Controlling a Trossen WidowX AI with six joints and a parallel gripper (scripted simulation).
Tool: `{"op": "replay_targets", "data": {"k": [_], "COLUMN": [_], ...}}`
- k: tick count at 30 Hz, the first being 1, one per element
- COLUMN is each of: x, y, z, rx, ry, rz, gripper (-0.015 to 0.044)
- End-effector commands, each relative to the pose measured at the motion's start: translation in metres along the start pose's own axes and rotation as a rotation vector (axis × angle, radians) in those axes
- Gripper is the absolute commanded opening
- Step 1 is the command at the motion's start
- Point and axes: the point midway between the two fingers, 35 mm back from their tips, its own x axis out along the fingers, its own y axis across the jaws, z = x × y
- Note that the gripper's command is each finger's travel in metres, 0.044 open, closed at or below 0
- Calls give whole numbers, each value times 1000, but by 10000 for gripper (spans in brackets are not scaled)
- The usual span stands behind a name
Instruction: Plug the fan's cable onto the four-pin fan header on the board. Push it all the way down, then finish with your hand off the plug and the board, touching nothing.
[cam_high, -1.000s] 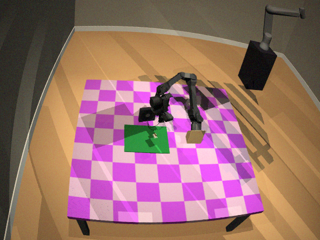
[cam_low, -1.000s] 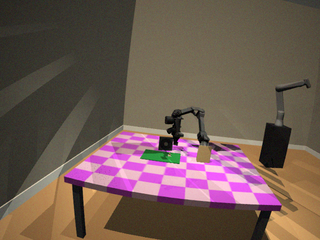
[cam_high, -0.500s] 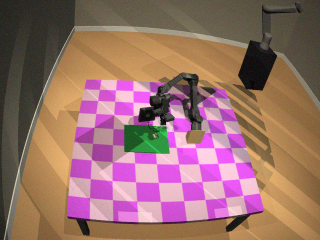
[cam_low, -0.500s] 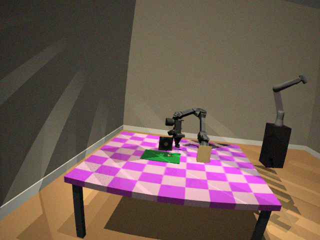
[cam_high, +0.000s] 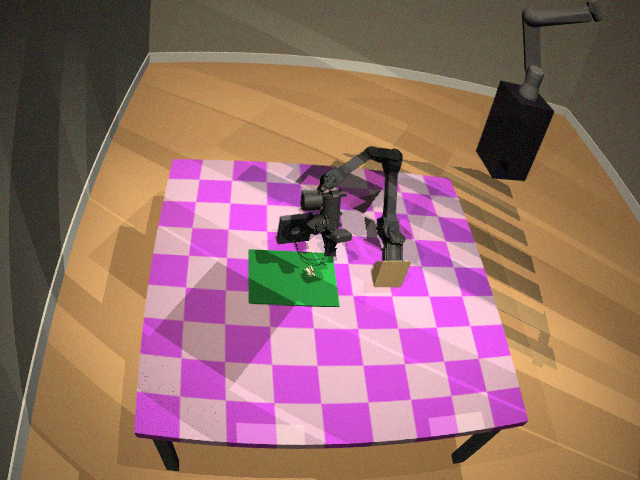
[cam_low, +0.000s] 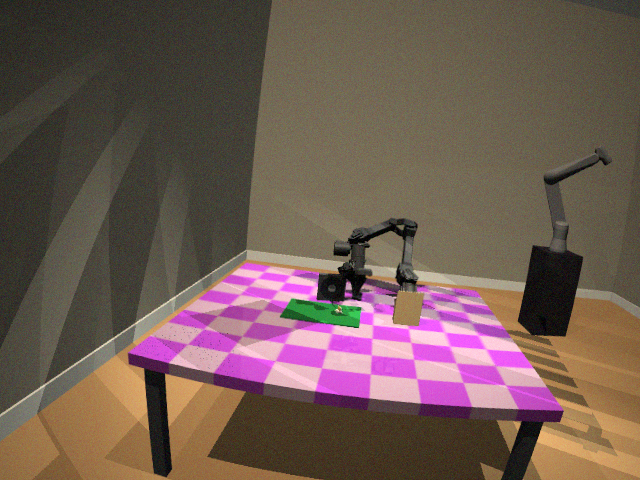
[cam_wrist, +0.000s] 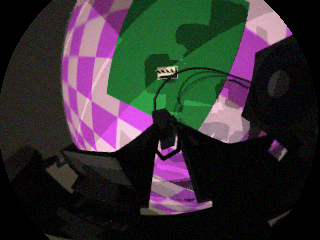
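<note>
The green board (cam_high: 273, 290) (cam_low: 305, 316) (cam_wrist: 137, 85) lies flat on the table. The small white four-pin header (cam_high: 309, 271) (cam_low: 338, 310) (cam_wrist: 167, 72) stands on it, pins visible in the wrist view. My gripper (cam_high: 330, 252) (cam_low: 356, 296) (cam_wrist: 168, 136) is shut on the dark plug (cam_wrist: 162, 120), held at the fingertips above the table beside the board's back right edge, apart from the header. The thin black cable (cam_wrist: 200, 68) arcs from the plug to the black fan (cam_high: 294, 228) (cam_low: 331, 287) (cam_wrist: 279, 80), which is behind the board. The plug's lower face is not clear.
A tan block (cam_high: 391, 273) (cam_low: 407, 308) stands in front of the arm's base, right of the board. A second grey arm (cam_high: 532, 46) (cam_low: 555, 201) stands on a black pedestal (cam_high: 515, 131) (cam_low: 550, 289) off the table. Shadows cross the board and table.
</note>
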Motion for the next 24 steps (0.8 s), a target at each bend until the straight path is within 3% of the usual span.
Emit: {"op": "replay_targets", "data": {"k": [1, 24], "x": [5, 20], "y": [3, 11], "z": [-3, -5], "rx": [-2, 3], "ry": [-26, -287], "rz": [50, 264], "gripper": [0, 0]}}
